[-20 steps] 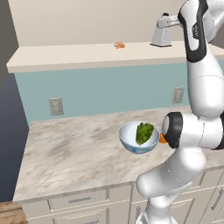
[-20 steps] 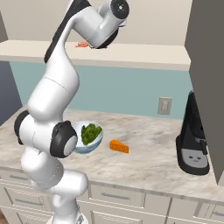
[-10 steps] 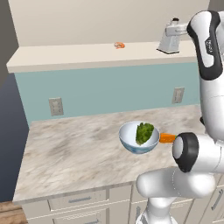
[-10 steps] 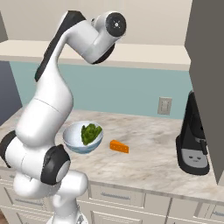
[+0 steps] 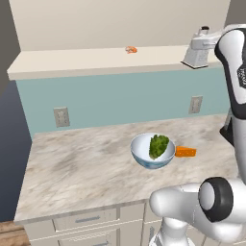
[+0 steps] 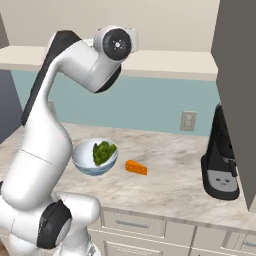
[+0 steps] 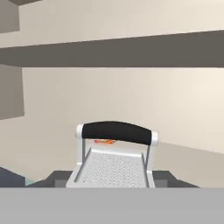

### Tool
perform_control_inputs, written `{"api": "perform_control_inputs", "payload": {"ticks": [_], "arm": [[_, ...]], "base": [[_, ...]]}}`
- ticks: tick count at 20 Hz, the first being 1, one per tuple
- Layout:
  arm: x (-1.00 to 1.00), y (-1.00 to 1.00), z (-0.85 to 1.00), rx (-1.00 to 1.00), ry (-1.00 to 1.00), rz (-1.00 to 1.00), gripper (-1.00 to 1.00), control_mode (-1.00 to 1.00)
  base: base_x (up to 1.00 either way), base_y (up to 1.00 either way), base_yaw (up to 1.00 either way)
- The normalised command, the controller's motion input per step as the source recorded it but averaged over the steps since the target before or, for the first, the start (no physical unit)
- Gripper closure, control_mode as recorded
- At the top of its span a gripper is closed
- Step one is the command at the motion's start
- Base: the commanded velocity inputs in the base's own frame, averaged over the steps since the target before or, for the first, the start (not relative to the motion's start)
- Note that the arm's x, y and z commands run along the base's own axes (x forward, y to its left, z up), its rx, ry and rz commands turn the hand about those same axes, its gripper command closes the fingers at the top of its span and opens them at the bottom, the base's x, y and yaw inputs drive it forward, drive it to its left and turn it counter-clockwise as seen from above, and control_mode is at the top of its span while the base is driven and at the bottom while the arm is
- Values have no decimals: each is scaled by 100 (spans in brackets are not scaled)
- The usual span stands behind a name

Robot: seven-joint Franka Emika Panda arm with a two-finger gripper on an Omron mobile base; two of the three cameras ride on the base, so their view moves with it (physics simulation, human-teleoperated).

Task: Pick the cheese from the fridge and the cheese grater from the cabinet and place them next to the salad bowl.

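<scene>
Seemingly, cheese grater [image 7: 113,164] between hidden fingers.

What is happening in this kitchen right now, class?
The white robot arm has its tool at the small grey metal box grater up on the cream cabinet shelf; it is gripped. The orange cheese wedge already lies on the marble counter beside the white salad bowl.
</scene>
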Motion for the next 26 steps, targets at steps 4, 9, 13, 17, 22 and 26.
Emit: {"api": "perform_control_inputs", "payload": {"ticks": [4, 9, 13, 17, 22, 26], "arm": [[-85, -24, 0, -3, 0, -2, 100, -100], [-79, -53, -12, 0, 0, 0, 100, -100], [-87, -55, -28, -2, 0, 0, 100, -100], [-88, -33, -74, -4, 0, 0, 100, -100], [-39, 0, -100, -2, -1, 12, 100, -100], [-1, 0, -100, -9, 0, 10, 100, -100]], "base": [[0, 0, 0], [0, 0, 0], [0, 0, 0], [0, 0, 0], [0, 0, 0], [0, 0, 0]]}}
